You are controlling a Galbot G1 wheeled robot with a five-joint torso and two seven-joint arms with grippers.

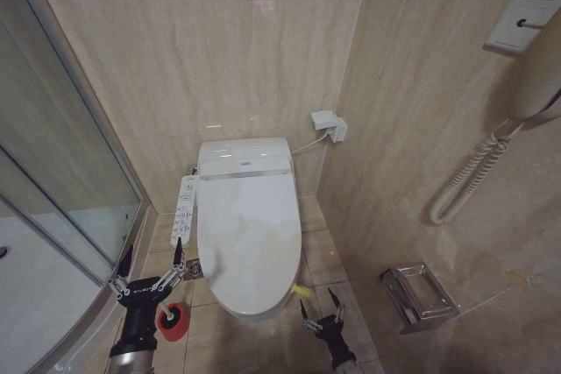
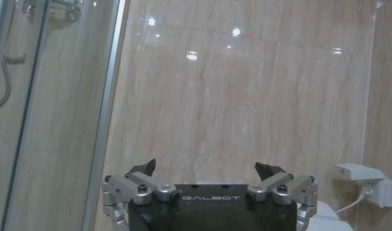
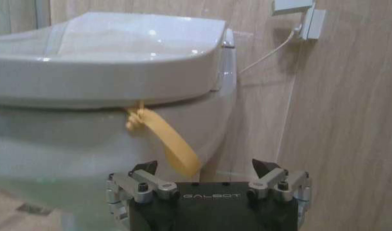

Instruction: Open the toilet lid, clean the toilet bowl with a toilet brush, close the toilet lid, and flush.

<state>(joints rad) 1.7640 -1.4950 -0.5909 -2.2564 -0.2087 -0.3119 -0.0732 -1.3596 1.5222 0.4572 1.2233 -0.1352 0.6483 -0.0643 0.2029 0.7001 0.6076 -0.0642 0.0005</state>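
The glossy white oval plastic toilet lid (image 1: pixel 248 234) lies shut over the white ceramic toilet bowl (image 3: pixel 86 139), so opening it is not yet begun. Its yellow tag (image 3: pixel 163 142) hangs at the front edge, likely as a pull tab. The right gripper (image 1: pixel 320 311) hovers just beside that tag, jaws open and empty, probably lined up for it. The left gripper (image 1: pixel 149 271) waits, jaws spread, above the round red holder cup (image 1: pixel 173 321). Beige tiled floor (image 1: pixel 324 256), marble-look walls (image 1: pixel 263 41), glass shower screen (image 1: pixel 53 172).
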